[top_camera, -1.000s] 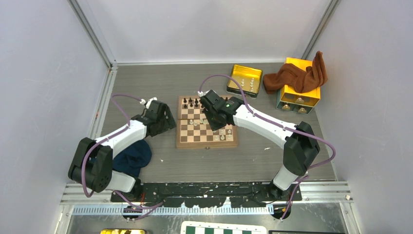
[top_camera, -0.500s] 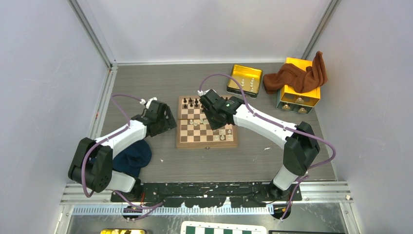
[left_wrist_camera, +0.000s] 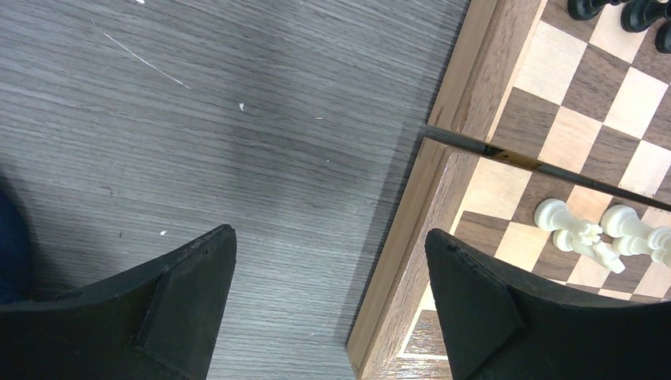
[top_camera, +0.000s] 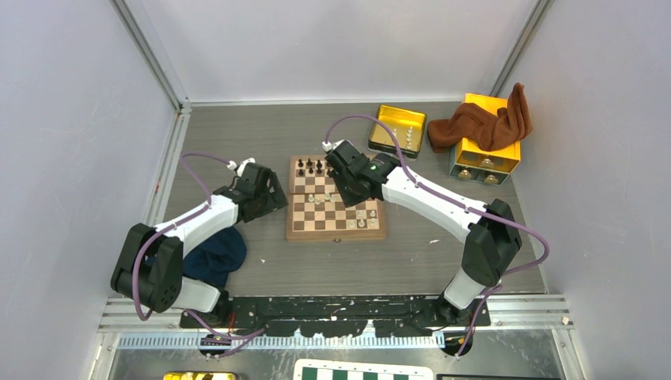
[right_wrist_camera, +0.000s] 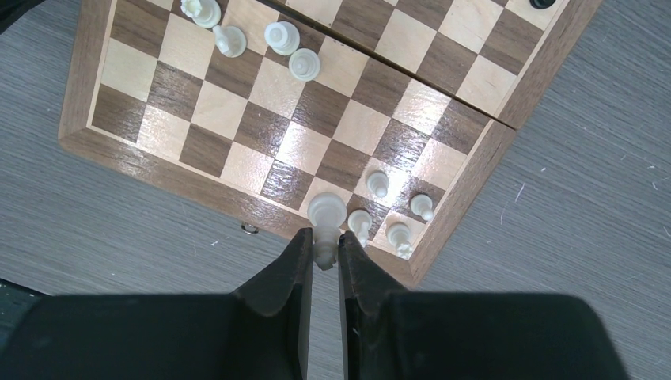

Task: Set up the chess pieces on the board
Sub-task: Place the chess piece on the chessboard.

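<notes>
The board (top_camera: 336,231) lies mid-table, its dark chess pieces (top_camera: 310,166) lined along the far left rows. Cream-white pieces (top_camera: 362,220) stand near its front right corner and a few more (top_camera: 320,198) at its middle. My right gripper (right_wrist_camera: 324,236) hangs over the board's middle, right of centre, shut on a cream-white piece (right_wrist_camera: 325,212) held by its stem, base outward. Several white pieces (right_wrist_camera: 396,207) stand just beside it. My left gripper (left_wrist_camera: 330,236) is open and empty, straddling the board's left border (left_wrist_camera: 443,150). White pieces (left_wrist_camera: 585,233) lie to its right.
A yellow metal tray (top_camera: 396,129) holding white pieces sits at the back right. Beside it is a yellow box (top_camera: 484,154) with a brown cloth (top_camera: 483,123) draped over it. A dark blue cloth (top_camera: 214,257) lies under the left arm. A green-and-white board (top_camera: 364,372) shows at the bottom.
My right gripper has shifted slightly toward the far side with the white piece in it. The left arm has stayed in place.
</notes>
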You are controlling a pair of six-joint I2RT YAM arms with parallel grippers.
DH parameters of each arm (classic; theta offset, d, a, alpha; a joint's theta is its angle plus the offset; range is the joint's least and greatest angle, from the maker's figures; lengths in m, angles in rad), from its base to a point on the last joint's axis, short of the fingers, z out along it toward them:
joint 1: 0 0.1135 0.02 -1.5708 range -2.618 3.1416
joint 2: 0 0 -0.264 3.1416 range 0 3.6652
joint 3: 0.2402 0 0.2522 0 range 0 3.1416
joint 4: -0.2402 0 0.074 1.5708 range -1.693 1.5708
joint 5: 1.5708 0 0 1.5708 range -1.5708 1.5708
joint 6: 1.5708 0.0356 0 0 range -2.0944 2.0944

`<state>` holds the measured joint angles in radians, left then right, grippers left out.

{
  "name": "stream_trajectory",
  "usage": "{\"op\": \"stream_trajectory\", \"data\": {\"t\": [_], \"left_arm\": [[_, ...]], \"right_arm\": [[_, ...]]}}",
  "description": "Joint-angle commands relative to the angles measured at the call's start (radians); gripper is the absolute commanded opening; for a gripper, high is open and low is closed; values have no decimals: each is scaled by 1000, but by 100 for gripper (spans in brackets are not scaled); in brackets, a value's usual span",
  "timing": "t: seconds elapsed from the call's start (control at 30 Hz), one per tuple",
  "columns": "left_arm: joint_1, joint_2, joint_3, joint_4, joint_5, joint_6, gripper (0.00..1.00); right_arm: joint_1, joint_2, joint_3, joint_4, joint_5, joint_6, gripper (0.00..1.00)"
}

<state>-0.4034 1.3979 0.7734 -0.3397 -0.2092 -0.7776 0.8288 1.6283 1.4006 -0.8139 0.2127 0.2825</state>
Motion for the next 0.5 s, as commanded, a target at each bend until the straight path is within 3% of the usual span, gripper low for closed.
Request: {"op": "stream_trajectory", "data": {"t": [0.0, 0.07, 0.13, 0.47], "left_arm": [[7, -4, 31, 27, -22, -2, 91], [7, 4, 37, 25, -21, 0, 91], [8, 11, 45, 24, -22, 0, 99], [7, 27, 44, 30, -27, -8, 100]], "right_arm": [[-3, -22, 42, 1, -22, -9, 3], [0, -14, 41, 1, -40, -8, 3], [0, -5, 40, 3, -63, -4, 3], [35, 41, 32, 24, -113, 1, 3]]}}
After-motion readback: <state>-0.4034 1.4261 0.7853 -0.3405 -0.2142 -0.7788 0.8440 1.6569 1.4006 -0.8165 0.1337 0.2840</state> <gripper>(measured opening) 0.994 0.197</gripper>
